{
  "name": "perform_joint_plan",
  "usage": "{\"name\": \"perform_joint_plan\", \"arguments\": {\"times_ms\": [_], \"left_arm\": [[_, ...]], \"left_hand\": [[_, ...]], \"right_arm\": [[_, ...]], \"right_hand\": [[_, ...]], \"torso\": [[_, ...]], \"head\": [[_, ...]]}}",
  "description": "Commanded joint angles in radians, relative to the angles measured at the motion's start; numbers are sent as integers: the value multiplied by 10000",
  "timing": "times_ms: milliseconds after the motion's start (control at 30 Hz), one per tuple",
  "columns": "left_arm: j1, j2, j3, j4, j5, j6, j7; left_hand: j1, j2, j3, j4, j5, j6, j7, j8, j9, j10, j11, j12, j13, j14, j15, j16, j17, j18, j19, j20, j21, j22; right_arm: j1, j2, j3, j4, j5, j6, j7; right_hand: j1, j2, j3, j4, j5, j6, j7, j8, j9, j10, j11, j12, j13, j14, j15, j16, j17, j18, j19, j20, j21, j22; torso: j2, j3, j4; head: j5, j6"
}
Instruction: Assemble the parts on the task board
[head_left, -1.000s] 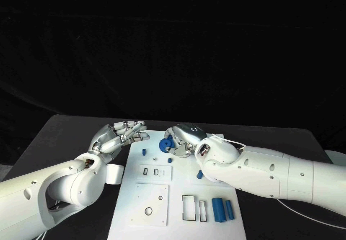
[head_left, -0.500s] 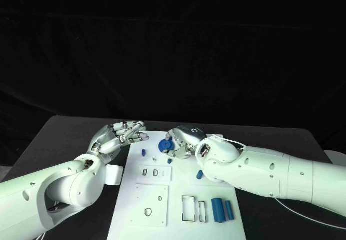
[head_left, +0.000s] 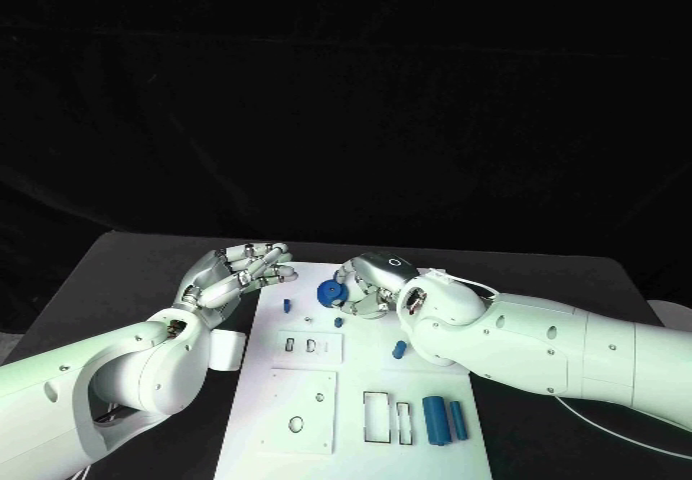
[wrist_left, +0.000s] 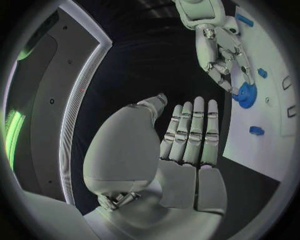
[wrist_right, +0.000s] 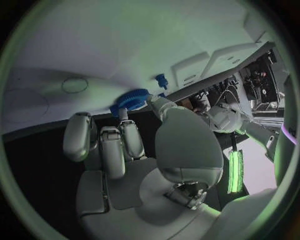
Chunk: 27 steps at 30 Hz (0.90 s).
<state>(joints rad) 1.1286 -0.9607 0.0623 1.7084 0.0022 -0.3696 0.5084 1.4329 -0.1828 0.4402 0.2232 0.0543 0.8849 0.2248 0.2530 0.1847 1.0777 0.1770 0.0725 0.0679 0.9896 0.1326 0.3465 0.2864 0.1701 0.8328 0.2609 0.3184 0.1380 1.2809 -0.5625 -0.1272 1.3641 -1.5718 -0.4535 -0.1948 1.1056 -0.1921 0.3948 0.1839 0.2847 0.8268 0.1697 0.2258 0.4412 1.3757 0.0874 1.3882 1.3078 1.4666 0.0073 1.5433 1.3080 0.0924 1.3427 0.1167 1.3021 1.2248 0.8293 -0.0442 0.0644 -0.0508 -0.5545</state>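
Black table (head_left: 130, 270) under board; black backdrop behind; white part of left wrist at board's left edge.

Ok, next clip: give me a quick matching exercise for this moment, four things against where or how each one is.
Things:
1. blue gear
2. left hand
3. pair of blue bars
4. right hand

States or places:
A. lying side by side at the near right of the task board
B. fingers extended together, holding nothing, at the board's far left edge
C. held in fingertips at the far end of the board
D. fingers closed on a part

Pairs: 1-C, 2-B, 3-A, 4-D
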Motion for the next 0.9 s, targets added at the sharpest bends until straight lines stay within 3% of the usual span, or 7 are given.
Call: {"name": "perform_joint_plan", "arguments": {"times_ms": [33, 300, 400, 567, 633, 700, 900], "left_arm": [[12, -2, 8, 23, 16, 53, 94], [10, -12, 7, -40, 27, 51, 97], [10, -11, 7, -74, 43, 51, 98], [9, 14, 6, -135, 56, 58, 96], [8, 35, 5, -156, 58, 66, 96], [8, 65, 5, -170, 60, 81, 96], [6, 109, 5, -212, 64, 113, 101]], "left_hand": [[-117, 16, -2, -39, -44, -81, 172, -49, 1, -33, 27, -46, 17, -57, -10, -69, 10, 121, -96, 6, -61, -9], [-117, 16, -2, -39, -44, -81, 172, -49, 1, -33, 27, -46, 17, -57, -10, -69, 10, 121, -96, 6, -61, -9], [-117, 16, -2, -39, -44, -81, 172, -49, 1, -33, 27, -46, 17, -57, -10, -69, 10, 121, -96, 6, -61, -9], [-117, 16, -2, -39, -44, -81, 172, -49, 1, -33, 27, -46, 17, -57, -10, -69, 10, 121, -96, 6, -61, -9], [-117, 16, -2, -39, -44, -81, 172, -49, 1, -33, 27, -46, 17, -57, -10, -69, 10, 121, -96, 6, -61, -9], [-132, 17, -3, -50, -44, -85, 175, -56, 4, -38, 30, -52, 18, -62, -8, -78, 24, 123, -98, 10, -64, -16], [-132, 17, -3, -50, -44, -85, 175, -56, 4, -38, 30, -52, 18, -62, -8, -78, 24, 123, -98, 10, -64, -16]], "right_arm": [[-9, -211, -10, 258, -7, -226, 33], [106, -1314, 42, 1312, 827, -1104, 534], [252, -1915, 59, 1700, 1843, -1157, 996], [487, -2950, 70, 2036, 3529, -637, 1782], [543, -3350, 70, 2042, 4045, -297, 2114], [579, -3784, 64, 1987, 4393, 46, 2495], [506, -4397, 32, 1735, 4665, 458, 3121]], "right_hand": [[70, 44, 13, 65, 121, 89, -27, -29, 22, 70, -34, 88, 90, 794, 51, 25, 1442, -86, 58, 21, 4, 34], [402, 83, 130, -24, 382, 197, -54, -39, 53, 136, -64, 135, 152, 782, 22, 12, 1386, -87, 70, -7, -5, 56], [641, 57, 205, -157, 336, 237, -57, -54, 63, 133, -72, 130, 150, 764, 13, -7, 1314, -63, 0, -17, -97, -34], [1063, 45, 365, -451, 199, 268, -38, -104, 68, 110, -65, 109, 130, 749, 14, -27, 1248, -43, -74, -23, -198, -115], [1325, 21, 455, -655, 34, 276, -21, -133, 67, 66, -56, 73, 86, 733, 18, -46, 1183, -22, -146, -22, -288, -200], [1621, 6, 566, -890, -111, 263, 0, -174, 61, 44, -41, 58, 71, 731, 27, -50, 1176, -24, -147, -20, -292, -183], [1968, -92, 689, -1239, -191, 251, 41, -266, 45, 10, -9, 39, 50, 730, 59, -54, 1177, -29, -157, 9, -310, -158]], "torso": [[0, 2, 0], [-53, 13, -51], [-87, 35, -106], [-159, 66, -207], [-177, 75, -234], [-186, 85, -250], [-204, 135, -318]], "head": [[12, 7], [19, 55], [39, 65], [27, 74], [-30, 81], [-206, 99], [-278, 69]]}}
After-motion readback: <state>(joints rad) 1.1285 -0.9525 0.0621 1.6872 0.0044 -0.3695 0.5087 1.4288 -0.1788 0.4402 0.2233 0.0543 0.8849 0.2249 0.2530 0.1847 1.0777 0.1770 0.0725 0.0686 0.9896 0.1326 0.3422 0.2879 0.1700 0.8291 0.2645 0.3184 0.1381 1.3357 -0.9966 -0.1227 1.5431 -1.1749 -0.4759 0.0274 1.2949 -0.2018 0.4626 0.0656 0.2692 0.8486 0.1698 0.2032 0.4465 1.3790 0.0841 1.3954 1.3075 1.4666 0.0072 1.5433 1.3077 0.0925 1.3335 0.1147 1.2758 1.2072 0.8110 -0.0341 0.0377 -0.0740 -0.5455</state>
